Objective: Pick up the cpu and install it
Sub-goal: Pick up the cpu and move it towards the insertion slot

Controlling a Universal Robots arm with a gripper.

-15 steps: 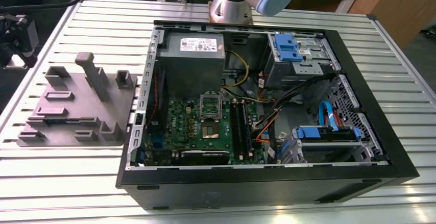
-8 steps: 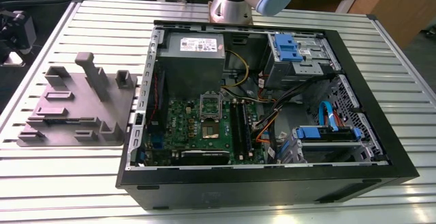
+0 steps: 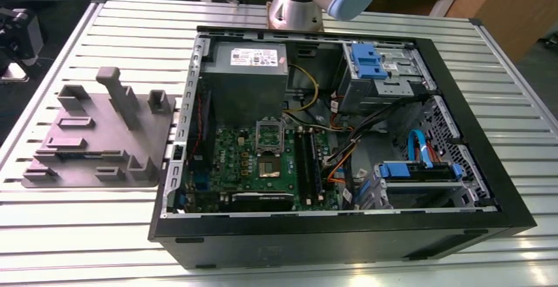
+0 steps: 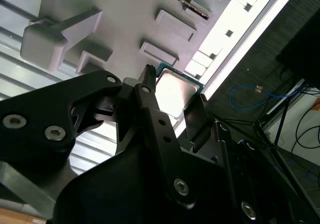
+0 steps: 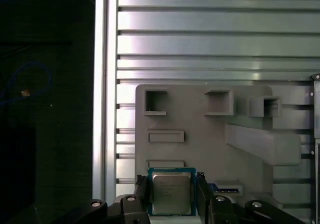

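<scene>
Gripping the small square silver-topped cpu point(image 5: 171, 194) at opposite edges, our black end effector point(image 5: 171, 180) closed on it, we hold it above the grey plastic tray point(image 5: 200, 144), ribbed metal desk point(image 5: 200, 43) below.

An open computer case point(image 3: 349, 238) was laid on a slatted table point(image 3: 78, 235), with a grey tray point(image 3: 87, 140) set just beside it at the exterior view's left and the arm point(image 3: 296, 9) behind.
</scene>
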